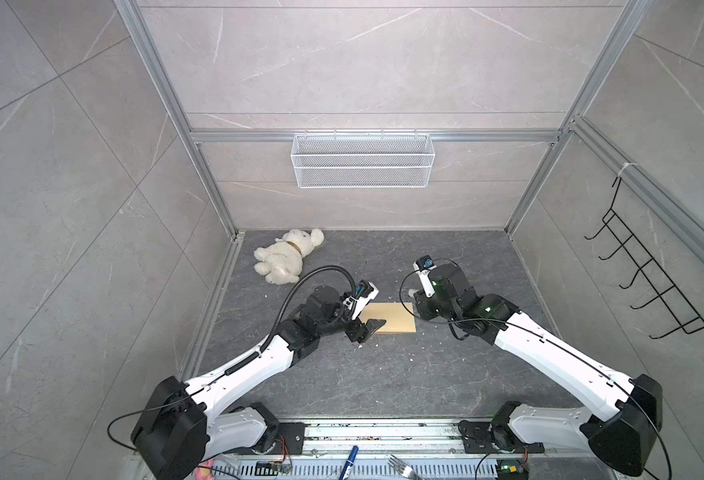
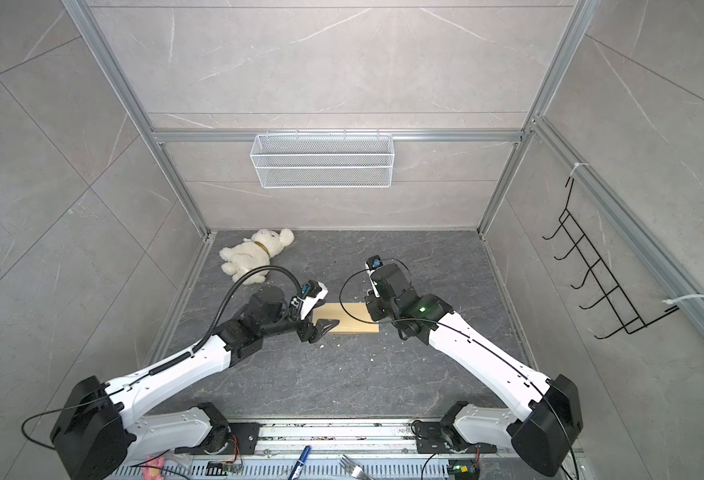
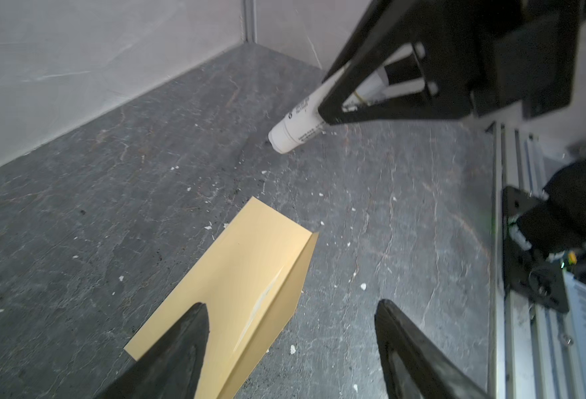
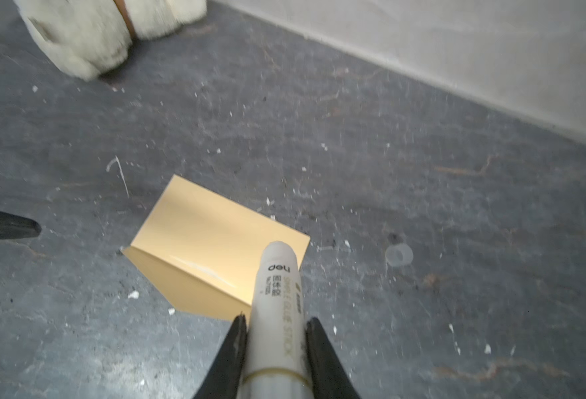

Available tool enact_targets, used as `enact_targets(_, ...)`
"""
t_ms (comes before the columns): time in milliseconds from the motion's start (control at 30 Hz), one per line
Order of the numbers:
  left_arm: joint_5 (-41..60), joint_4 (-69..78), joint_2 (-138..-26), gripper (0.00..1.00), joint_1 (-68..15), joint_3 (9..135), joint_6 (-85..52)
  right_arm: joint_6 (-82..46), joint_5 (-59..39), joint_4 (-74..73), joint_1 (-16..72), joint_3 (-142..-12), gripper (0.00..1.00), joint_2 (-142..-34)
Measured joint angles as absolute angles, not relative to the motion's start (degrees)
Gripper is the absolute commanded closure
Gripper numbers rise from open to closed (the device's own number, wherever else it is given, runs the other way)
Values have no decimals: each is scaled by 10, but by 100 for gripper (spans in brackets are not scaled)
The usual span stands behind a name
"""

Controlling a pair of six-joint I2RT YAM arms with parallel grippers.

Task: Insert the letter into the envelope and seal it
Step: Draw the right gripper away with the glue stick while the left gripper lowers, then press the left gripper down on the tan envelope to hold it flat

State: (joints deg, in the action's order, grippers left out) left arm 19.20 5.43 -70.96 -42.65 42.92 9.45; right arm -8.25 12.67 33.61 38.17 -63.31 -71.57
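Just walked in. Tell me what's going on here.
The right end effector grips a white glue stick, its tip aimed toward one end of the envelope. The envelope lies on the dark table with its flap open, not yet sealed. The left end effector hangs open near the opposite end, holding nothing. No letter is in view; whether it is inside cannot be told.

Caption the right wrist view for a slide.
Right gripper clamps a glue stick, its tip aimed at the open-flapped envelope.

envelope: smooth paper | glue stick: glossy plastic | floor: matt veined stone
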Motion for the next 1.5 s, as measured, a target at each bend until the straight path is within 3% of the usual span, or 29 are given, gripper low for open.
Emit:
enact_targets(167, 201, 55, -795, 36, -450, 430, 164, -98, 110, 369, 351, -615, 100, -692)
enact_targets(233, 201, 53, -835, 49, -455, 438, 178, -103, 106, 378, 346, -610, 100, -682)
enact_targets(367, 201, 56, -897, 54, -458, 470, 176, -112, 102, 382, 340, -605, 100, -671)
enact_targets(500, 195, 77, -933, 71, -457, 505, 124, -121, 100, 381, 336, -600, 100, -663)
enact_targets(633, 192, 80, -960, 98, -452, 543, 69, -125, 100, 379, 335, -593, 100, -661)
enact_targets(667, 191, 75, -970, 100, -450, 557, 59, -125, 100, 378, 334, -592, 100, -661)
enact_targets(1500, 180, -35, -1035, 100, -456, 577, 10, -144, 100, 362, 333, -576, 100, -637)
